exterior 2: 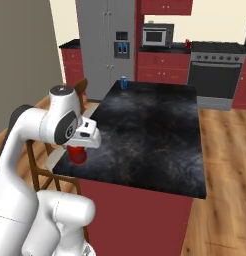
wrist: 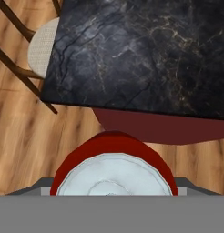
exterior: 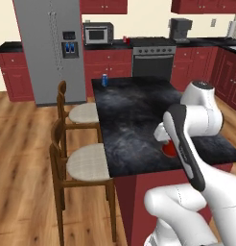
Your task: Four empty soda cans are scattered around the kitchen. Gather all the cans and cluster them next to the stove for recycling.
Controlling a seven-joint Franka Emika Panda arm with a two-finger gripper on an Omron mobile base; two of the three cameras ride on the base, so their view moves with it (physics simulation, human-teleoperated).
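My gripper (exterior 2: 78, 149) is shut on a red soda can (exterior 2: 77, 155), held upright over the floor just off the near edge of the black marbled island (exterior 2: 150, 130). From the left the same can (exterior: 169, 150) peeks out behind my forearm. Its silver top (wrist: 114, 177) fills the bottom of the hand view. A blue and white can (exterior: 104, 80) (exterior 2: 124, 83) stands at the island's far corner. Another red can (exterior: 124, 40) (exterior 2: 188, 44) sits on the back counter just left of the stove (exterior: 153, 60) (exterior 2: 217, 75).
Two wooden stools (exterior: 84, 161) (exterior: 81, 113) stand along the island's left side. A steel fridge (exterior: 50, 48) and a microwave (exterior: 97, 33) are at the back left. A coffee machine (exterior: 180, 29) sits right of the stove. Wood floor (exterior 2: 225, 165) runs around the island.
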